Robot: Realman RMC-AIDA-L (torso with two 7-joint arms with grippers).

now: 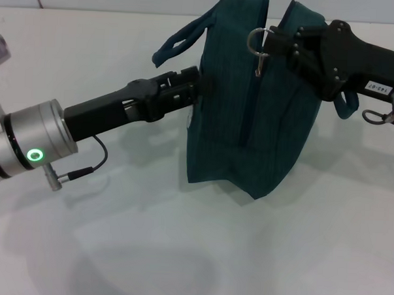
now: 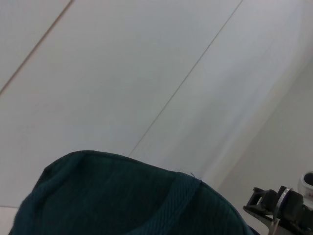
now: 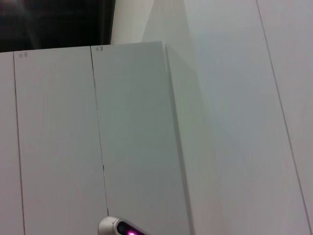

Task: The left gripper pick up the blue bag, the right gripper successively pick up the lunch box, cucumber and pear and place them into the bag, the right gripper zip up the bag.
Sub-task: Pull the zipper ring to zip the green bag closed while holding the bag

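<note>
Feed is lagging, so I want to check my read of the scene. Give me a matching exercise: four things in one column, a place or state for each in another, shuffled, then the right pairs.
Things:
1. left gripper
2. right gripper
3. blue bag
4. zipper pull ring

Places or states:
A. stands upright on the white table
B. at the bag's top, by the zipper
C. against the bag's side, below a handle
D. metal, hanging at the bag's top

Pairs: 1-C, 2-B, 3-A, 4-D
</note>
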